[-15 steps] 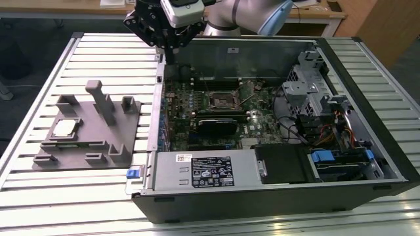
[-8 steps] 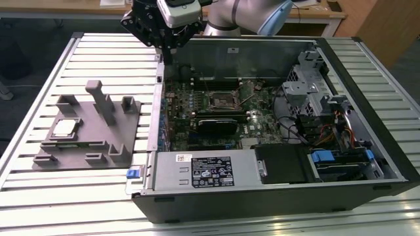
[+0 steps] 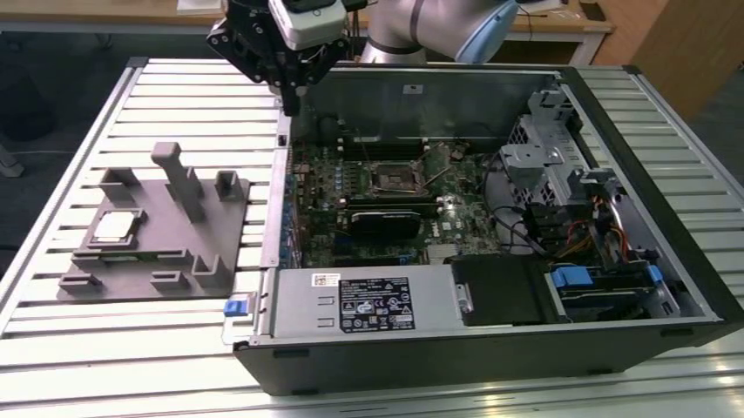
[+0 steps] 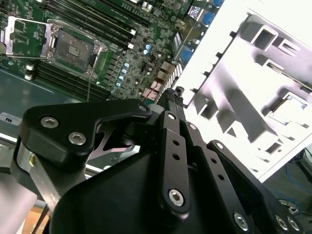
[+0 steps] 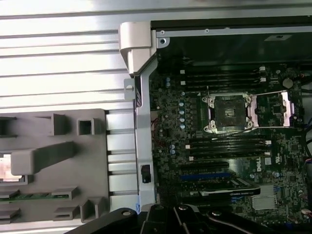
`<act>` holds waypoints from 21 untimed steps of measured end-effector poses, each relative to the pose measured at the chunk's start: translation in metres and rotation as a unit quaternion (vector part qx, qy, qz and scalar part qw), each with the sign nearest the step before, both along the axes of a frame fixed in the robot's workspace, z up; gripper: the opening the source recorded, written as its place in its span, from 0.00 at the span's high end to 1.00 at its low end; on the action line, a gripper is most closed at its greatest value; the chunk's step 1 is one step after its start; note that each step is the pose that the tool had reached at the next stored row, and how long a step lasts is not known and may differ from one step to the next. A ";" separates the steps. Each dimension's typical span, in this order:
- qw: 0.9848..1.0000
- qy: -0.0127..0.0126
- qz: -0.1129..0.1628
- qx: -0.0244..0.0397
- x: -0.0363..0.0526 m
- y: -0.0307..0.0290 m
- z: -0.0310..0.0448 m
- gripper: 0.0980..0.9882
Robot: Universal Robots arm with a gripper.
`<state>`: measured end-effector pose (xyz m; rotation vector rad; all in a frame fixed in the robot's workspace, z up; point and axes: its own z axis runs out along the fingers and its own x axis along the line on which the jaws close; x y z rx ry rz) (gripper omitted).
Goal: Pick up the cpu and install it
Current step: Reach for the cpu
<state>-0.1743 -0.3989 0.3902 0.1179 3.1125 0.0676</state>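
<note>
We spot the cpu (image 3: 113, 226) lying flat, pale top up, in a pocket of the grey holder (image 3: 117, 277) on the slatted desk (image 3: 70, 366), to the exterior view's left of the open computer case (image 3: 465, 366). It's square, so there's no real long axis; its edges run in line with the holder's. The arm (image 3: 430, 26) hangs over the case's corner, well apart from the cpu, jaws pinched together on nothing. On the board, the socket (image 5: 229, 112) sits bare, its frame (image 5: 283, 109) swung open.

1 cpu (image 3: 113, 226); 1 grey holder (image 3: 128, 280); 1 PC case (image 3: 465, 359); 1 mobo (image 3: 316, 209); 1 socket (image 3: 395, 178); 1 gripper (image 3: 287, 108).
</note>
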 end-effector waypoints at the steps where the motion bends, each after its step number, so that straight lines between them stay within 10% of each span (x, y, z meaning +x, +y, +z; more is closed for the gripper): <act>1: 1.000 0.000 0.000 0.000 -0.0007 0.0000 -0.0001 0.99; 21: 1.000 0.000 0.000 0.000 -0.0143 0.0000 -0.0011 0.99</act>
